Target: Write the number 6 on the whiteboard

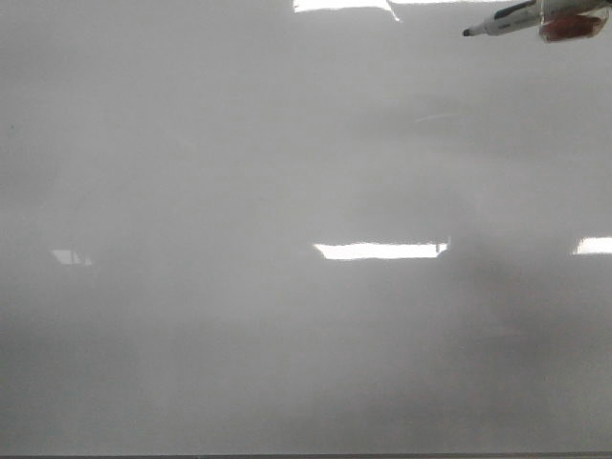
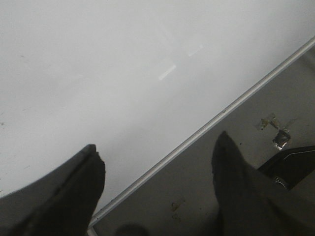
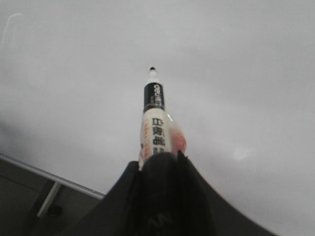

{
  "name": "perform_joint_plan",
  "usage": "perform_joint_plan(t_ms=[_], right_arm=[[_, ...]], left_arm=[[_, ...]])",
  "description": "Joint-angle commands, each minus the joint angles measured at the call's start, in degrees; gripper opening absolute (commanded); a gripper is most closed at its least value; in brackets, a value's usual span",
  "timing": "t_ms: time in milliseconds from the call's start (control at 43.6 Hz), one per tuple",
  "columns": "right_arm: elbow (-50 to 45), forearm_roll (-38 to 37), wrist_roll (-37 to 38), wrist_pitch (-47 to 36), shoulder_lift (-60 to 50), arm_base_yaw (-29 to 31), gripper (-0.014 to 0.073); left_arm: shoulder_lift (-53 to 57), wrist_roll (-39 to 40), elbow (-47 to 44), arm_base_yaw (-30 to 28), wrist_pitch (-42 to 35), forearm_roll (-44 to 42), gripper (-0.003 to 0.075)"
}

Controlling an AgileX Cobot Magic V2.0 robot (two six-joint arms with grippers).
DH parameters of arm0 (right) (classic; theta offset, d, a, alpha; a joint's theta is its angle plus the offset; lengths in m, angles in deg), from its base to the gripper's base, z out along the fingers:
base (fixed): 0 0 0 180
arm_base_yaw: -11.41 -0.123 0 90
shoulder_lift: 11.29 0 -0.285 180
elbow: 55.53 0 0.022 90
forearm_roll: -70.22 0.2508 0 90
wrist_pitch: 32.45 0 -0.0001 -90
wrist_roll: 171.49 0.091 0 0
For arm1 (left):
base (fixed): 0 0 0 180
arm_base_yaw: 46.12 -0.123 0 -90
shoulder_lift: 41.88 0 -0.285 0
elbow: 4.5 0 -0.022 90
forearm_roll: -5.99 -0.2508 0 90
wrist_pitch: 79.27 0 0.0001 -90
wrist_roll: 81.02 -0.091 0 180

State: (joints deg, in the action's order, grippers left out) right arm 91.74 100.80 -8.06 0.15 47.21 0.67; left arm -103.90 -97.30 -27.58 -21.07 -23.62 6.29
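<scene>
The right claw (image 3: 160, 162) is clamped on a marker (image 3: 156, 123), tip uncapped and pointing out over the whiteboard (image 1: 239, 172), at the board's far right corner in the front view. The left claw (image 2: 157, 162) stands apart, holding nothing, above the board's metal edge (image 2: 206, 129). No written 6 shows on the glossy board.

surface: dull grey top (image 2: 206, 196) beside a thin metal edge strip (image 2: 197, 135), seen in left wrist view; scuffs and small stains on it
tape: crumpled yellowish scrap (image 2: 268, 122) stuck to the grey top, shiny bit (image 2: 280, 140) just beside it
dark object: black shape (image 2: 290, 164) near the frame edge, can't tell what it is
light: bright rectangular glare patches (image 1: 378, 251), more at the upper edge (image 1: 344, 6) and right (image 1: 593, 246); overall soft, grey, low contrast
</scene>
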Motion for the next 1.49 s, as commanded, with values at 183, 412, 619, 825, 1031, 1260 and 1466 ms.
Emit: perform_joint_plan(t_ms=[183, 412, 619, 825, 1031, 1260, 1466], right_arm=[[2.76, 2.27, -1.89, -11.68, 4.94, 0.38, -0.0066], [7.08, 1.95, -3.87, -12.49, 11.33, 0.38, -0.0066], [11.44, -0.33, -4.3, -12.95, 17.49, 0.56, -0.0066], [13.57, -0.44, -4.92, -5.54, 23.95, -1.23, -0.0066], [13.5, -6.47, -3.93, 2.21, 26.45, -1.02, -0.0057], [13.62, -6.64, -3.18, -2.97, 22.29, 1.55, -0.0057], [13.67, -6.49, -3.18, -3.68, 25.41, -2.61, -0.0057]], left_arm=[[0.53, 0.76, 1.31, -0.23, -5.02, 0.76, 0.0459], [0.53, 0.76, 1.31, -0.23, -5.02, 0.76, 0.0459], [0.53, 0.76, 1.31, -0.23, -5.02, 0.76, 0.0459], [0.53, 0.76, 1.31, -0.23, -5.02, 0.76, 0.0459], [0.53, 0.76, 1.31, -0.23, -4.83, 0.76, 0.0459], [0.53, 0.76, 1.31, -0.23, -4.83, 0.76, 0.0459], [0.53, 0.76, 1.31, -0.23, -6.24, 0.76, 0.0459]])
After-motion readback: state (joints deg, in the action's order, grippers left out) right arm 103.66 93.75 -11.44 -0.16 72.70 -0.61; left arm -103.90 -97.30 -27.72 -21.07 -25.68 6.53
